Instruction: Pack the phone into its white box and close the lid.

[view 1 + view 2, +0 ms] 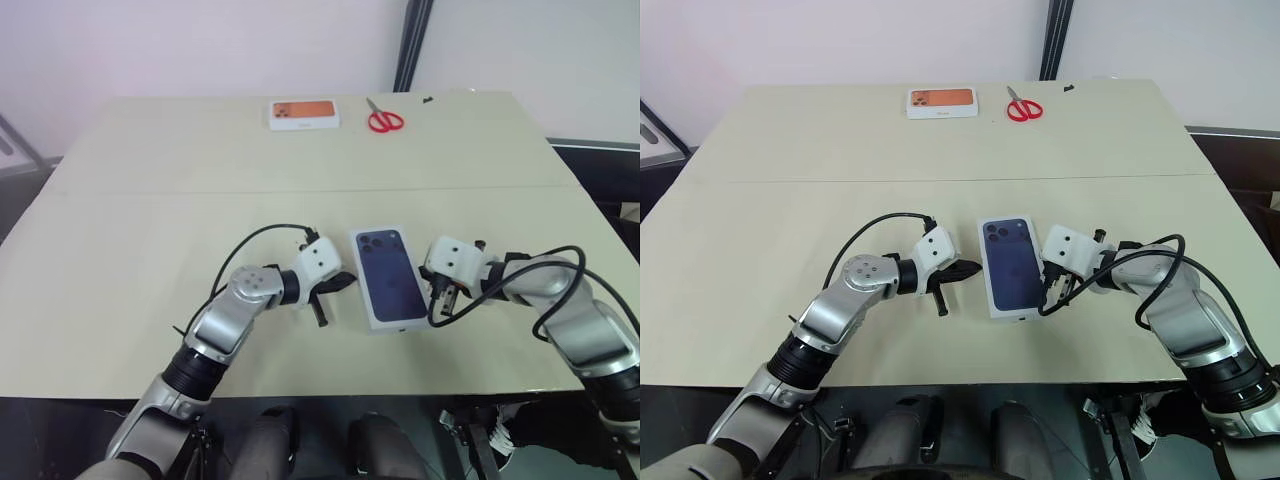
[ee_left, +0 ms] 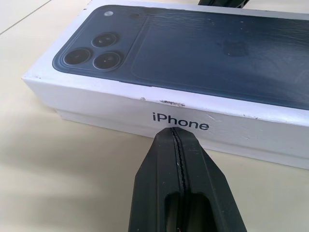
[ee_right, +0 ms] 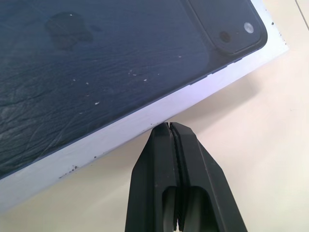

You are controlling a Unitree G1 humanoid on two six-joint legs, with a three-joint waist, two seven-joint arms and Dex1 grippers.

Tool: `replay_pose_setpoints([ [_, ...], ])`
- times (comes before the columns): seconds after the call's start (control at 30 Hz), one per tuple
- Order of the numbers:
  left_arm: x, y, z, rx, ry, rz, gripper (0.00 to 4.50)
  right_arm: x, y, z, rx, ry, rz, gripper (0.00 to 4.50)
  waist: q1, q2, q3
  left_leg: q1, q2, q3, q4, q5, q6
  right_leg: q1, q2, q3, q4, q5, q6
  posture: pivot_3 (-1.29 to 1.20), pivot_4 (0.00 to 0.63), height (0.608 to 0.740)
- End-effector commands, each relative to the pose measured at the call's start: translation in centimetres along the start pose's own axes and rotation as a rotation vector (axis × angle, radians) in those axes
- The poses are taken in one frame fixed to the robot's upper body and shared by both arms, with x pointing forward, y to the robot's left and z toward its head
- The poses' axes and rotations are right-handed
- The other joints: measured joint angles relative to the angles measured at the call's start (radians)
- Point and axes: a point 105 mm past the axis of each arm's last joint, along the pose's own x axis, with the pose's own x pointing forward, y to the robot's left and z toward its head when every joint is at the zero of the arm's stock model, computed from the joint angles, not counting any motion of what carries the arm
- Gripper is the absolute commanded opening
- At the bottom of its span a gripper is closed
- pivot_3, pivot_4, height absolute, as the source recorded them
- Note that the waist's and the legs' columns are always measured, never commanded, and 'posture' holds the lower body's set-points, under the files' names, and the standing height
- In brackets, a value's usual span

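Left eye view: lid (image 1: 389, 278) is seated on box; closed left gripper (image 1: 322, 305) at 9 o'clock, closed right gripper (image 1: 440, 296) at 3. Closure is judged complete; withdrawal called for.

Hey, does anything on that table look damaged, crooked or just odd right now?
Only minor wear. The lid is on, lying slightly askew to the table edge, with scuffed white sides and a creased, speckled printed top. Both grippers, left and right, flank it with fingers shut. Scissors and the orange-pictured box lie tidy.

Light: bright, even | shadows: soft — beneath the lid (image 2: 96, 104) | glare: faint sheen | focus: sharp
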Motion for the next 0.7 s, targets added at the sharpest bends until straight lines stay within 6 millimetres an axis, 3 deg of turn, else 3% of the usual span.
replay_pose_setpoints([
  [0.03, 0.2, -0.3, 1.1, 0.019, -0.039, -0.019, 0.00, -0.2, -0.2, 0.3, -0.012, -0.019, -0.017, 0.04, 0.000, 0.000, 0.000, 0.000, 0.000, 0.000, 0.000, 0.000, 0.000, 0.000, 0.000, 0.000, 0.000, 0.000, 0.000, 0.00, 0.150, 0.740],
  [0.37, 0.2, -0.4, 0.8, 0.015, -0.031, -0.017, 0.00, -0.4, -0.1, -0.1, -0.007, -0.007, -0.016, 0.04, 0.000, 0.000, 0.000, 0.000, 0.000, 0.000, 0.000, 0.000, 0.000, 0.000, 0.000, 0.000, 0.000, 0.000, 0.000, 0.00, 0.150, 0.740],
  [0.53, -0.2, -0.2, 0.4, 0.008, -0.018, -0.007, 0.00, -1.8, -1.6, -0.4, -0.015, 0.008, -0.060, 0.04, 0.001, 0.000, 0.000, 0.000, 0.000, 0.000, 0.000, 0.000, 0.000, 0.000, 0.000, 0.000, 0.000, 0.000, 0.000, 0.00, 0.150, 0.740],
  [0.7, -1.5, 1.4, 0.5, -0.043, -0.043, 0.054, 0.00, -3.7, -2.8, -0.1, 0.007, -0.023, -0.090, 0.04, 0.000, 0.000, 0.000, 0.000, 0.000, 0.000, 0.000, 0.000, 0.000, 0.000, 0.000, 0.000, 0.000, 0.000, 0.000, 0.00, 0.150, 0.740],
])
